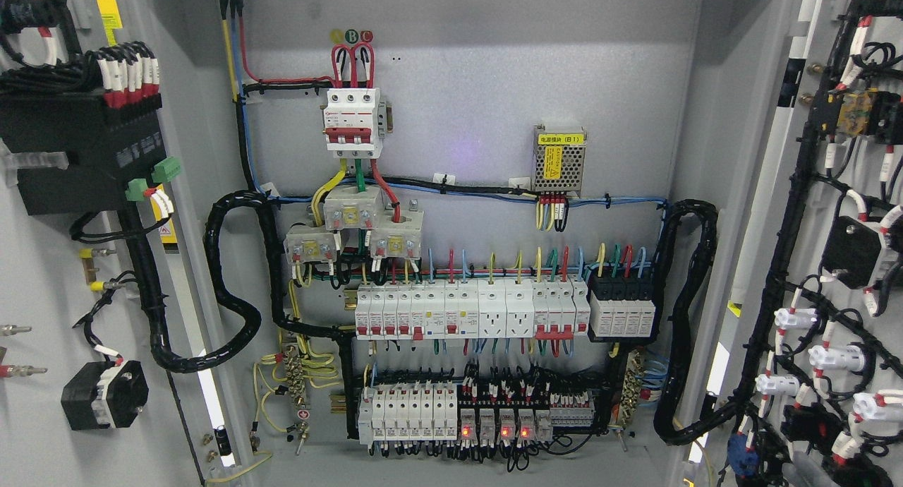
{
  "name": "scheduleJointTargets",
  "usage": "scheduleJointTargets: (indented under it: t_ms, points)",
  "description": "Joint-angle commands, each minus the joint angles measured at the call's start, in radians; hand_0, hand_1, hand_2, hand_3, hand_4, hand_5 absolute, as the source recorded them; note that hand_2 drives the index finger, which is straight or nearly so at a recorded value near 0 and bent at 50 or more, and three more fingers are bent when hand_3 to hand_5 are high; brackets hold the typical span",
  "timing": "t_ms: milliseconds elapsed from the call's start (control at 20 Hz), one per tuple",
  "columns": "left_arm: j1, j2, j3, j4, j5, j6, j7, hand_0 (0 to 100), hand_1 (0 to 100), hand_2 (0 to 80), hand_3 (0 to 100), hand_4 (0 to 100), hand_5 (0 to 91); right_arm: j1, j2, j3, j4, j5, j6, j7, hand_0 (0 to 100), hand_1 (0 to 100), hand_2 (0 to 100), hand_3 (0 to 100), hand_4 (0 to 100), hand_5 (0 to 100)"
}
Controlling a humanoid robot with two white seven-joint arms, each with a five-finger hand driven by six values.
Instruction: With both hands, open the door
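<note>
Doors of a grey electrical cabinet are seen swung wide open, the left door (42,261) filling the left edge of the head view and the right door (832,190) the right edge, each with its inner face turned toward the camera. No robot hand or arm is shown, so the state of the fingers cannot be told.

On the left door a black module (77,148) is mounted near the top, with a row of white-sleeved red wires above it and 2 green connectors (155,178) at its right side. A black corrugated cable loom (233,296) is looped from that door into the cabinet. On the right door, black looms and white plug connectors (836,358) are fixed.

Against the cabinet's back panel (480,63), a white 3-pole breaker (353,120) is set at the upper left, fed by red wires. A perforated metal power supply (559,161) with a yellow label is mounted to its right. Lower down, a long row of white breakers (473,310) is placed, with a black block (624,307) just beside its right end. Below that, a second row of modules (451,413) is seen, 3 of them lit red.
</note>
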Motion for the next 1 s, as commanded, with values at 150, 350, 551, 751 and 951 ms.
scheduleJointTargets:
  t_ms: [150,350,551,751,951]
  points:
    - [0.002,0.005,0.119,0.020,0.077,0.046,-0.056,12,56,0.0,0,0,0.0,0.002,-0.007,-0.021,0.006,-0.025,0.001,-0.001,0,50,4,0,0,0]
    - [-0.012,0.016,0.152,0.022,0.163,0.097,-0.073,12,56,0.0,0,0,0.0,0.008,-0.003,-0.059,0.009,-0.028,0.000,-0.002,0,50,4,0,0,0]
    - [-0.056,0.033,0.206,0.089,0.187,0.189,-0.126,12,56,0.0,0,0,0.0,0.034,-0.004,-0.091,0.008,-0.164,0.001,-0.002,0,50,4,0,0,0]
    - [-0.086,0.073,0.208,0.171,0.200,0.193,-0.174,12,56,0.0,0,0,0.0,0.056,-0.009,-0.117,0.008,-0.192,0.000,-0.001,0,50,4,0,0,0]
    - [-0.109,0.117,0.209,0.217,0.206,0.195,-0.174,12,56,0.0,0,0,0.0,0.057,-0.007,-0.125,0.004,-0.195,-0.003,-0.001,0,50,4,0,0,0]
